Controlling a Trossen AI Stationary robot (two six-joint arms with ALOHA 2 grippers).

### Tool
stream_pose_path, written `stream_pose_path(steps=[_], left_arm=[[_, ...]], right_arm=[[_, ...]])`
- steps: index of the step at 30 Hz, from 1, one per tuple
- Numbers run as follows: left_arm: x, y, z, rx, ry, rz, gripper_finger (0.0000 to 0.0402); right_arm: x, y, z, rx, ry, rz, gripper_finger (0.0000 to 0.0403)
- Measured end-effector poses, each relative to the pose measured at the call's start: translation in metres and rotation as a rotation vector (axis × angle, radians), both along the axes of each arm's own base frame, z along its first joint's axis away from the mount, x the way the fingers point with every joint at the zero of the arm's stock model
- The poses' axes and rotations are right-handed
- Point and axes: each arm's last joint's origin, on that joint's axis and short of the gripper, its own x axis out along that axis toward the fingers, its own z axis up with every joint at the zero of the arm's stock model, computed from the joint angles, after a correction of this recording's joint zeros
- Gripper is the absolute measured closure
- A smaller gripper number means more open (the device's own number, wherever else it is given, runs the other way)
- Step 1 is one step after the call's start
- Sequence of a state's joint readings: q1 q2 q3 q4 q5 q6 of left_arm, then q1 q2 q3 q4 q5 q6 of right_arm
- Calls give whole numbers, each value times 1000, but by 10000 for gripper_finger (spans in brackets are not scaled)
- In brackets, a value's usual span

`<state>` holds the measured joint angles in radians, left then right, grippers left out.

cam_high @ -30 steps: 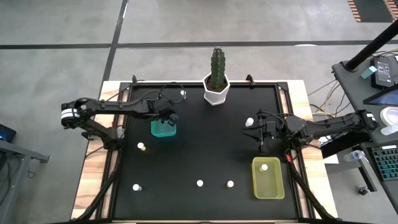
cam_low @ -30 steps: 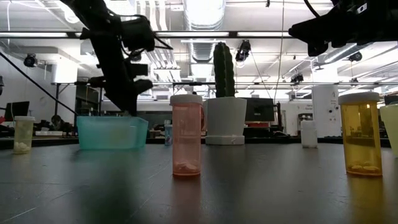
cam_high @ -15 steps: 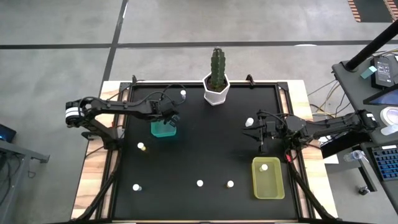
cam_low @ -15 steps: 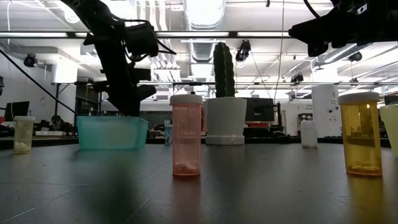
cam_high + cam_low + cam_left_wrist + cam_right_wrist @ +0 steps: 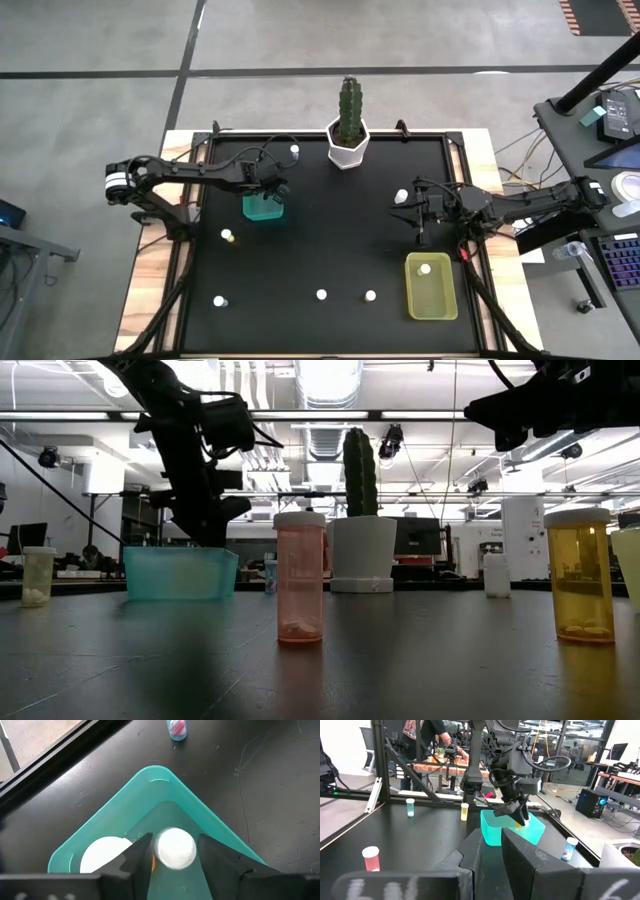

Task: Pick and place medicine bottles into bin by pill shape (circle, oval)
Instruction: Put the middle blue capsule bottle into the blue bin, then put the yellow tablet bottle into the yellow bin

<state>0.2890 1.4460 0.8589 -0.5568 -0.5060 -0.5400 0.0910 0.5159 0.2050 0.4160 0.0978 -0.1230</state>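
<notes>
My left gripper hangs over the teal bin at the far left, shut on a white-capped medicine bottle with an orange body. Another white-capped bottle stands inside the bin. My right gripper waits slightly open and empty above the table, on the far side of the yellow bin, which holds one bottle. Several more bottles stand upright on the black table, such as one bottle, a second and a third. My left gripper pinches the bottle between its two fingers, just below the white cap. The fingers point down from above. The bottle hangs upright below them, its orange body in the bin's mouth. Whether it touches the bin floor, I cannot tell.
A cactus in a white hexagonal pot stands at the far edge's middle. Bottles also stand near the far edge, by the right gripper and at the near left. A raised black frame runs along the table's left and right sides.
My left arm has shifted a little over the teal bin, with the bottle still between its fingers, and has then kept still.
</notes>
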Motion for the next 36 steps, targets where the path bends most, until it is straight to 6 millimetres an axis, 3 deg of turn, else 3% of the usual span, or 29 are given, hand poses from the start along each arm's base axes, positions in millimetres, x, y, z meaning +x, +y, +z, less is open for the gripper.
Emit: stream_pose_path(steps=[7,15,19,28,36], left_arm=[[0,0,1,5,11,-19,234],[0,0,34,59,-23,-133,237],[-9,5,43,34,-15,-143,266],[-11,10,32,-22,41,-133,386],[-8,11,27,-22,70,-145,400]], right_arm=[[0,0,0,0,0,0,339],[0,0,0,0,0,0,339],[0,0,0,0,0,0,339],[0,0,0,0,1,0,339],[0,0,-1,-1,9,-1,339]])
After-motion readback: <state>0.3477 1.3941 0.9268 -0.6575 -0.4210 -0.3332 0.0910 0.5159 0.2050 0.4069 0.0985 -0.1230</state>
